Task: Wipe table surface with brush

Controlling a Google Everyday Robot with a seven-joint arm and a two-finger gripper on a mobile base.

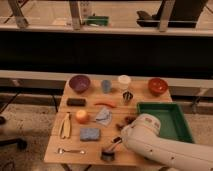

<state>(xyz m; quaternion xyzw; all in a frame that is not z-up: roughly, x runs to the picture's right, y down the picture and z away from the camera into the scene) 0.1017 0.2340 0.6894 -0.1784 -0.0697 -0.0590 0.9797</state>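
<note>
Gripper at the front edge of the table, right at the brush

The gripper (116, 142), at the end of the white arm reaching in from the right, sits just above the dark brush (107, 154), which it is holding up off the table surface (65, 142) near its front edge. A blue sponge (90, 134) lies just left, a spoon (70, 150) farther left, and a green tray (176, 131) is on the right.

Claw (115, 143) at the brush (107, 154), partly hidden behind the arm (150, 137)
</note>
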